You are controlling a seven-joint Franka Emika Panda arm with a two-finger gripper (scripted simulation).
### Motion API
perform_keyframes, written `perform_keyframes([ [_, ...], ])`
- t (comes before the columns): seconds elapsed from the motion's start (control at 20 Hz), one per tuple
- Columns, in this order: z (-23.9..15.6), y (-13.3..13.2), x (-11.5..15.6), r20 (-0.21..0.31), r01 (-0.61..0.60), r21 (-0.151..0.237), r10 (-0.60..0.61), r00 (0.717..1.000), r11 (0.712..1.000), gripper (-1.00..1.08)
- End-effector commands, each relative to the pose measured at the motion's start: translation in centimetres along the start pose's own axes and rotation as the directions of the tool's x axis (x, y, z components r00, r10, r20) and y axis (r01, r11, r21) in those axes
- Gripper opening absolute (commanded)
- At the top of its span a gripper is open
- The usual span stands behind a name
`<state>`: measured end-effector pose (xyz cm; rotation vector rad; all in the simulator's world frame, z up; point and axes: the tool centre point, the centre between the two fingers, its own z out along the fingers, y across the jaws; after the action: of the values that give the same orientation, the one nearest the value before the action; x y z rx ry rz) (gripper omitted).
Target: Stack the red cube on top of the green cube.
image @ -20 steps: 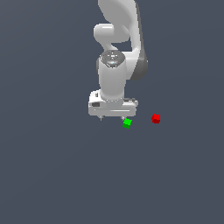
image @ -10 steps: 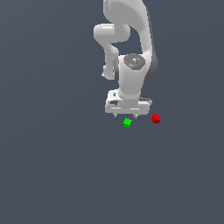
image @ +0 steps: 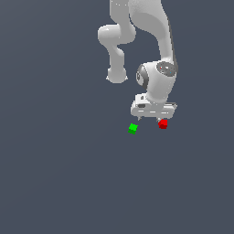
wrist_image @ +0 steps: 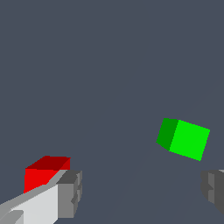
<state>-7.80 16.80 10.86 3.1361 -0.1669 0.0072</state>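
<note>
A: What is the biggest thing in view?

B: The white Franka Panda arm point(image: 137, 27). In the exterior view it comes down from the top edge, bends through a rounded elbow, and ends in a wrist pointing down at the flat grey floor point(image: 55, 183).

A: And at the end of it?

B: The gripper point(image: 153, 119), a pale block with two short fingers hanging beneath. It hovers low over the floor, on the exterior view's right of centre.

A: How do the jaws stand?

B: Wide apart and holding nothing. In the wrist view one grey fingertip point(wrist_image: 70, 192) sits at one side of the picture and the other fingertip point(wrist_image: 213, 189) at the far side, with bare floor between them.

A: Where is the red cube?

B: The red cube point(image: 162, 124) rests on the floor directly under the gripper's right-hand end in the exterior view. In the wrist view the red cube point(wrist_image: 40, 174) lies just behind the one fingertip, partly hidden by that finger; it is outside the gap, and I cannot tell whether they touch.

A: And the green cube?

B: The green cube point(image: 133, 129) lies on the floor near the red one, toward the exterior view's left, apart from it. In the wrist view the green cube point(wrist_image: 183, 138) is turned at an angle, clear of both fingers.
</note>
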Motion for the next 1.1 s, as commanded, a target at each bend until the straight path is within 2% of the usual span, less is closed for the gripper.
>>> perform_keyframes([
  [0.0,0.9,-2.3,-1.2,0.001,-0.013,0.000,0.013,1.000,1.000,1.00],
  [0.3,2.5,-6.8,-3.1,0.003,-0.035,0.001,0.035,0.999,0.999,1.00],
  [0.55,3.4,-9.3,-4.0,0.004,-0.047,0.001,0.047,0.999,0.999,1.00],
  [0.8,3.8,-10.5,-4.4,0.005,-0.053,0.001,0.053,0.999,0.999,1.00],
  [1.05,3.9,-10.5,-4.4,0.005,-0.051,0.001,0.051,0.999,0.999,1.00],
])
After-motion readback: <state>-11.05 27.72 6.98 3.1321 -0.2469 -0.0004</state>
